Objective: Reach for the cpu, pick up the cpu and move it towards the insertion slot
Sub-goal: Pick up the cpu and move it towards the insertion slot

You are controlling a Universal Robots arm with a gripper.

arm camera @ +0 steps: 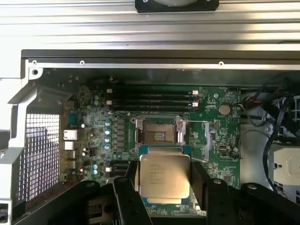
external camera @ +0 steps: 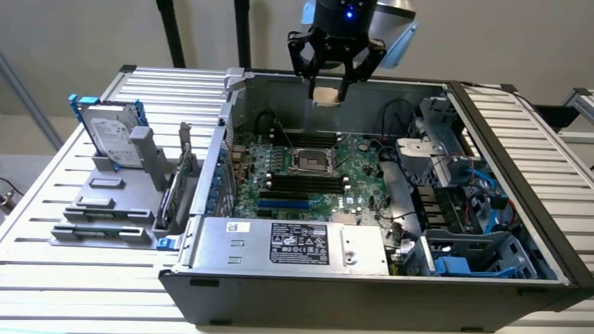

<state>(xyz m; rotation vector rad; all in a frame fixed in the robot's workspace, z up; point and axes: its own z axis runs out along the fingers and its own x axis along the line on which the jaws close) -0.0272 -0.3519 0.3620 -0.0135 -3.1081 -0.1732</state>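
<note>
The cpu (arm camera: 165, 174), a small square chip with a silvery top, hangs between my black fingers (arm camera: 126, 192) in the wrist view. In the exterior view its pale tan top shows on the cpu (external camera: 325, 96), held high above the open computer case by my gripper (external camera: 327, 92), which is shut on it. The insertion slot (external camera: 314, 161) is a dark square socket in a silvery bracket on the green board, well below the chip. From the wrist camera the insertion slot (arm camera: 159, 133) lies just beyond the held chip's edge.
The open case (external camera: 371, 278) holds black memory slots (external camera: 302, 184), cables (external camera: 399, 188) and a power supply (external camera: 297, 243). A silver hard drive with blue rails (external camera: 113, 136) stands in a grey holder on the slatted table (external camera: 55, 195) at the exterior view's left.
</note>
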